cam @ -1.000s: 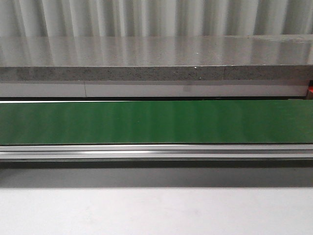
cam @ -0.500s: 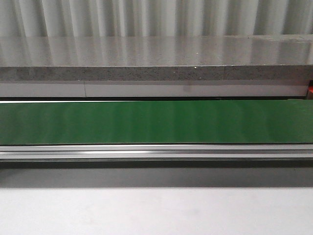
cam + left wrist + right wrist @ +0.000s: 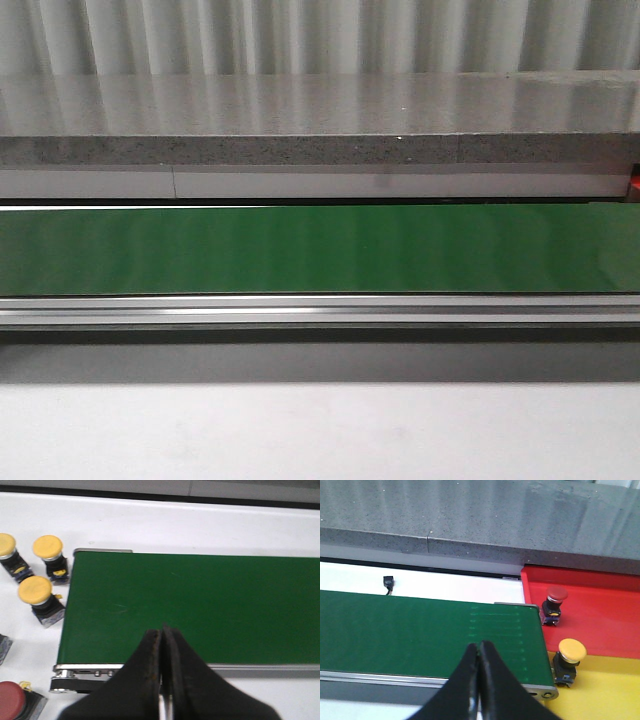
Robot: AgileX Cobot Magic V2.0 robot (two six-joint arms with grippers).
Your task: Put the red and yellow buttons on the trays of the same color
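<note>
Left gripper point(image 3: 161, 636) fingers pressed together, right gripper point(image 3: 479, 652) likewise — both empty.

Green conveyor belt point(image 3: 320, 250) spanning the view, metal rail point(image 3: 320, 310) in front, grey stone ledge point(image 3: 300, 150) behind

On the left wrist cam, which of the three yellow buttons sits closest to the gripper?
The yellow button set lower than the other two, just off the green belt's end. The other pair lie farther from the left gripper.

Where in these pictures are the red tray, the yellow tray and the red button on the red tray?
red tray point(image 3: 600, 605), right wrist view, bare floor.
yellow tray point(image 3: 610, 690), right wrist view, bare floor.
red button point(image 3: 556, 594), right wrist view, its cap.
</note>
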